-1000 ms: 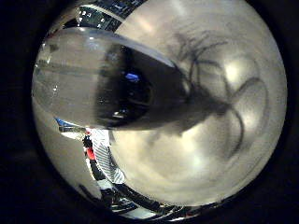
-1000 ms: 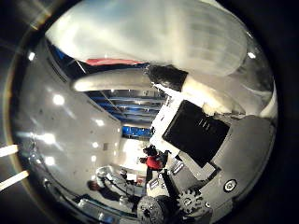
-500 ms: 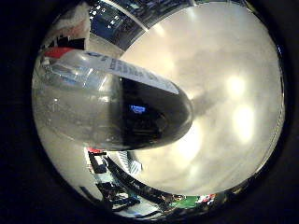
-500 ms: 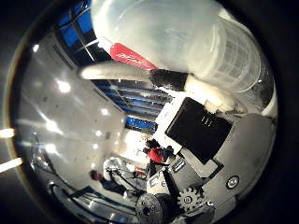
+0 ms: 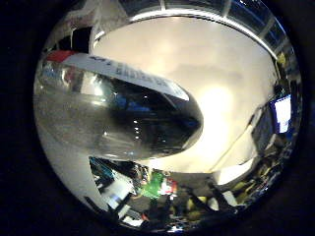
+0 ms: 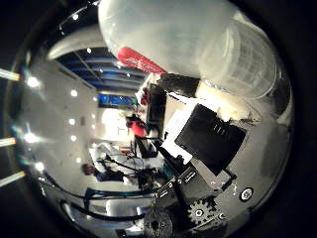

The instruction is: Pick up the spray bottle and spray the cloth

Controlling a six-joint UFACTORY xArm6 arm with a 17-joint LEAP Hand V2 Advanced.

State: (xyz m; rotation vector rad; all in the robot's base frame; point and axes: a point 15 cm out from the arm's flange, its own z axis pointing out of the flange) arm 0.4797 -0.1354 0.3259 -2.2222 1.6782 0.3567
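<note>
The spray bottle [image 6: 178,35] is translucent white with a red label and lies right against my palm in the right thumb side palm view. My right hand [image 6: 208,139] shows as white and black parts below it, with a finger [image 6: 226,99] curled against the bottle's side. In the right little finger side palm view the bottle's body [image 5: 108,108] fills much of the picture and hangs over a pale table top [image 5: 226,88].
The right thumb side palm view looks past the bottle at a room ceiling with lights [image 6: 59,109]. In the right little finger side palm view, a lit screen [image 5: 283,111] and a green object [image 5: 153,185] lie beyond the table's edge.
Both pictures have swung, so the hand has turned with the bottle still against the palm. The hand's shadow on the table has left the view and more of the room shows.
</note>
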